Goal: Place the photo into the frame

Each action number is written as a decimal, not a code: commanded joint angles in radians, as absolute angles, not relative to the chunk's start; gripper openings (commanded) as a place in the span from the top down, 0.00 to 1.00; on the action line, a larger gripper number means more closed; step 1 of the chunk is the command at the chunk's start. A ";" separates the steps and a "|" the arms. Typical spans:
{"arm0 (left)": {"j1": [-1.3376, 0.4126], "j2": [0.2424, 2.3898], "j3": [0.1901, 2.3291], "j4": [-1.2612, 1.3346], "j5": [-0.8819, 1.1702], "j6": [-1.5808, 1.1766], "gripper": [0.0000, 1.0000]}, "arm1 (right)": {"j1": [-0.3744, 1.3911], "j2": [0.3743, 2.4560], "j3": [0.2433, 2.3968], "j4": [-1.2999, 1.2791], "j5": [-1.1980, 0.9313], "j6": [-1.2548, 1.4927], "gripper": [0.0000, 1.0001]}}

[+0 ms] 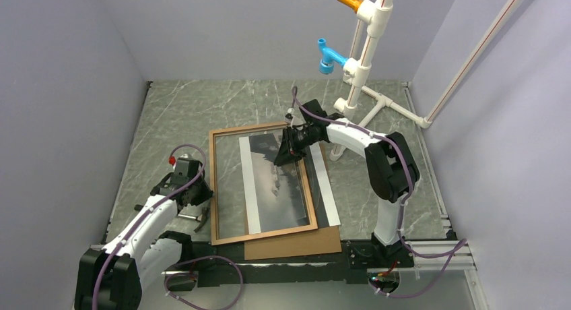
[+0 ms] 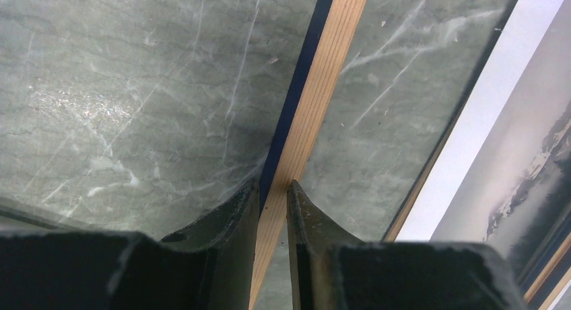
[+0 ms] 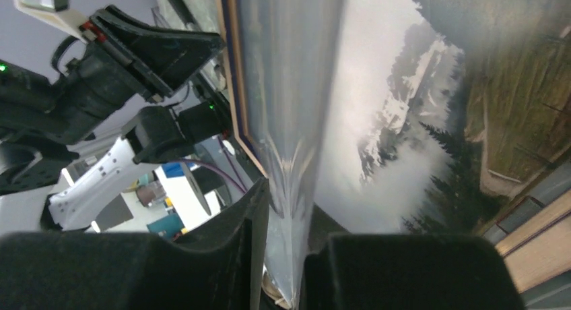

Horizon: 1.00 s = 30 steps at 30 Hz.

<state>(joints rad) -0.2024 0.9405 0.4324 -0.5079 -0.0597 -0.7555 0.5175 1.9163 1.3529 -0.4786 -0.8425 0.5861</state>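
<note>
Even, bright overhead light; soft shadows. Glare on the photo in right wrist view; fingers blurred up close. Left wrist view sharp.

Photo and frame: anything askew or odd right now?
Yes. The photo is skewed against the frame: its right white band spills past the right rail onto the backing board. The right hand pinches the clear sheet on top, which bows; the left hand clamps the left rail.

White-and-black arms trailing purple cables, black end effectors.
</note>
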 commanded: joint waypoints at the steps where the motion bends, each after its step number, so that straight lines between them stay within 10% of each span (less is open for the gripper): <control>1: -0.199 0.969 0.414 -0.542 -0.075 -0.742 0.74 | 0.530 1.921 1.379 -0.483 -0.801 0.551 0.77; 18: -0.199 0.968 0.413 -0.542 -0.074 -0.739 0.73 | 0.554 1.911 1.414 -0.537 -0.685 0.504 0.25; 30: -0.199 0.978 0.414 -0.535 -0.072 -0.738 0.73 | 0.600 1.948 1.482 -0.629 -0.532 0.456 0.10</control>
